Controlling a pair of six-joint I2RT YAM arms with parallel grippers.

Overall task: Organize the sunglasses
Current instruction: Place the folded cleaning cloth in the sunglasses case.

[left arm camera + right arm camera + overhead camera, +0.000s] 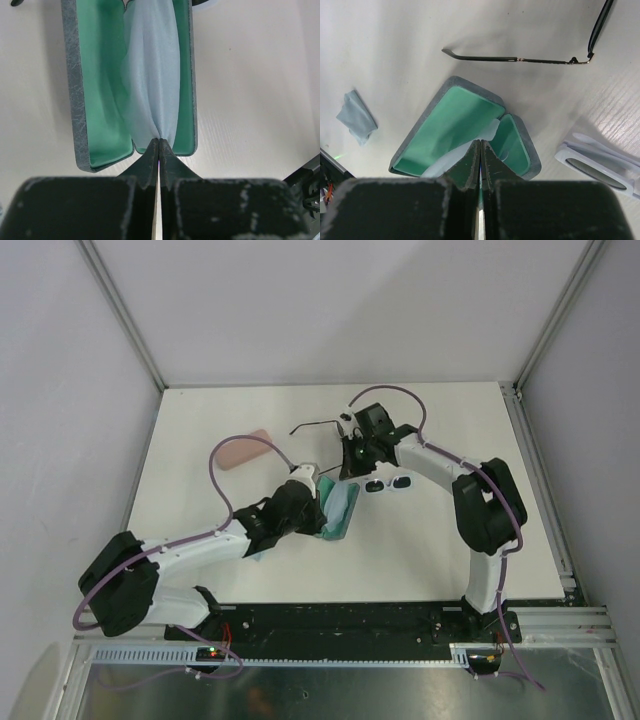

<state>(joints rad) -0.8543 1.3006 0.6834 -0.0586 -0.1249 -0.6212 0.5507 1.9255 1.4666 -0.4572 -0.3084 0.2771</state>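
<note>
The oblong blue-grey case (pixel 72 100) is grainy outside, smooth matt green inside; the thin light-blue cloth (pixel 150 75) looks soft; the chunky white sunglasses (pixel 600 167) are glossy plastic.

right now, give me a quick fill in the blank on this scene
1. The open case has a ____ lining.
2. The left gripper is ____ on the light-blue cloth that is held over that case.
3. The white sunglasses have ____ lenses.

Missing words: green; shut; dark
</note>
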